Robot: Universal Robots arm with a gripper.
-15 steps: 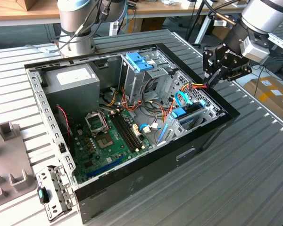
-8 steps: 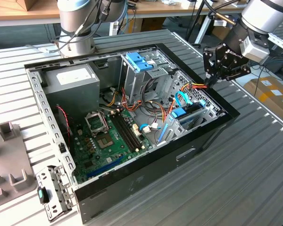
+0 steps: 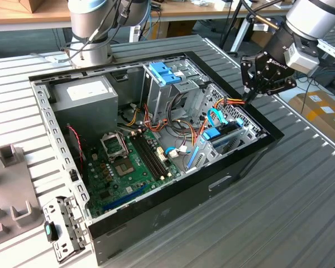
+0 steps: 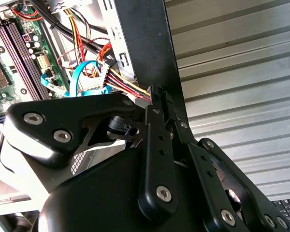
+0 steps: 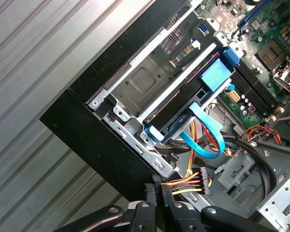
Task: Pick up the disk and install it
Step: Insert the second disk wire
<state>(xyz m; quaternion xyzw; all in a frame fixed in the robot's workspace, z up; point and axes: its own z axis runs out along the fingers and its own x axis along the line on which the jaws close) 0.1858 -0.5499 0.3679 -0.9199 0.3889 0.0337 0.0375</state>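
Tool (image 3: 250, 95) clenched on the power wires, poised at the case (image 3: 173, 209) edge above the power cable plug (image 5: 203, 180); disk (image 5: 195, 99) sits beyond it in the drive bay, apparently already seated.

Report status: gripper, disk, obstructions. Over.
Gripper at case rim, fingers shut on power wires. Disk appears seated in bay, blue rails showing. Blue data cable loops close by.

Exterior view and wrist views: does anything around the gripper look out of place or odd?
Yes. The gripper sits at the open computer case's rim with the red, yellow and black power cable running in between its closed fingertips, as both wrist views show. The disk, with its blue rails, sits in its bay nearby, untouched.
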